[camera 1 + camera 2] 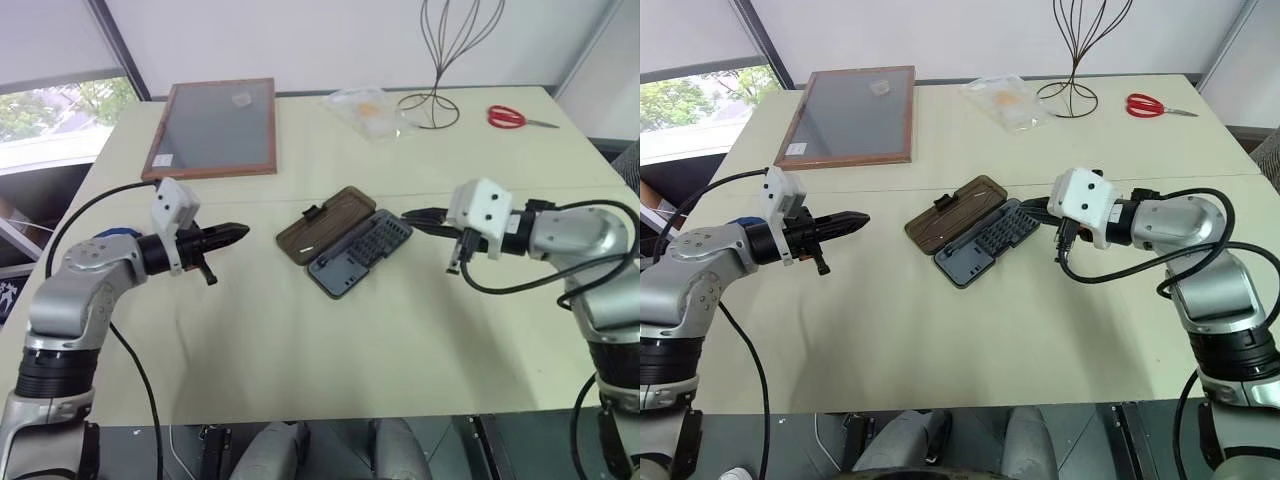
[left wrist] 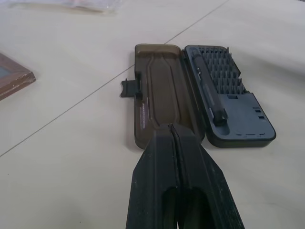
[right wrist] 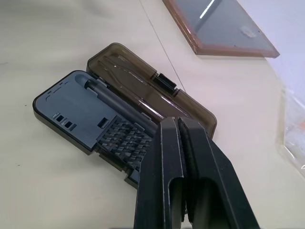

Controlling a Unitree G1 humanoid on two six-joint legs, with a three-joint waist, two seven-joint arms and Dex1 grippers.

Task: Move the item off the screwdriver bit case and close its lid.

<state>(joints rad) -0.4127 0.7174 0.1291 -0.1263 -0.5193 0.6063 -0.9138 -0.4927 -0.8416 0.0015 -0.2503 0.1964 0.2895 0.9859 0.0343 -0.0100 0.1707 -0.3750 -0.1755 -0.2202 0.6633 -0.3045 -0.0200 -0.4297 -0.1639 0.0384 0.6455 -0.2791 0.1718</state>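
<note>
Lying open in the middle of the table [image 1: 300, 380], the case [image 1: 359, 252] sits at a slant, its grey-blue tray toward the right and near side; rows of bits fill the tray's far end and a dark driver handle [image 2: 208, 93] lies along the hinge side; the lid [image 1: 325, 224] is folded flat on the table to the tray's left and far side, its black latch clip [image 1: 313, 213] on the outer long edge; nothing rests on tray or lid. The left gripper [image 1: 238, 233] hangs above the table to the left of the lid, apart from it, pointing right toward it, fingers pressed together and holding nothing; the right gripper [image 1: 410, 216] points left with its tip just beside the tray's far right end, fingers likewise pinched together and empty; whether it touches the tray I cannot tell. Farther off lie a wood-framed panel [image 1: 213, 128] at far left, a clear plastic bag [image 1: 365, 108], a wire stand [image 1: 440, 60], and red scissors [image 1: 512, 118] at far right.
</note>
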